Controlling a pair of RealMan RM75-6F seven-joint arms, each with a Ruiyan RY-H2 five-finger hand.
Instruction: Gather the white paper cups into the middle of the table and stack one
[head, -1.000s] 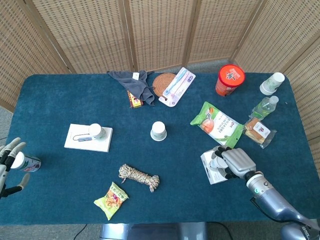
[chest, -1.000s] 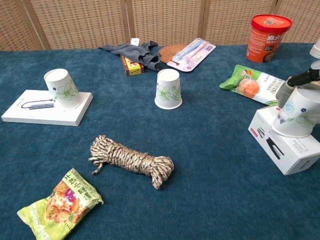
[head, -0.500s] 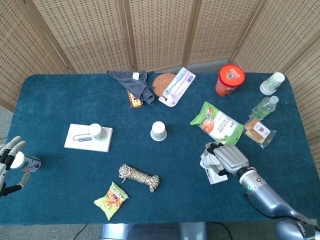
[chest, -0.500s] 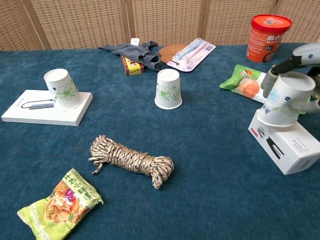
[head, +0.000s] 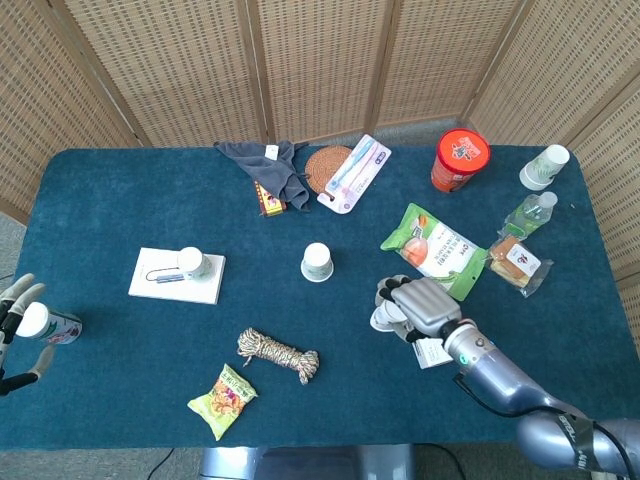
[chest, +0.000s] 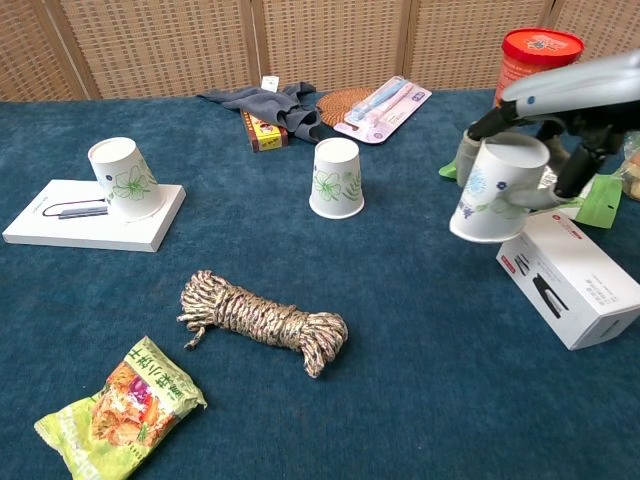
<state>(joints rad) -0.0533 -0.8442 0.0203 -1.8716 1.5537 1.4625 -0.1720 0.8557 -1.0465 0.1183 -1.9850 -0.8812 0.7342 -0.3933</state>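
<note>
Blue-clothed desk (chest: 420, 330): right hand (chest: 560, 110) held an inverted paper cup (chest: 495, 190) aloft, mid-gather; judged next, carrying it over the centre cup (chest: 336, 178) and lowering.

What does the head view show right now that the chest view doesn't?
Only the head view shows the left hand at the table's left edge, the white cup in the far right corner and the bottle. Only the chest view shows the print on the lifted cup. Both show the right hand holding that cup, the middle cup and the rope.
</note>
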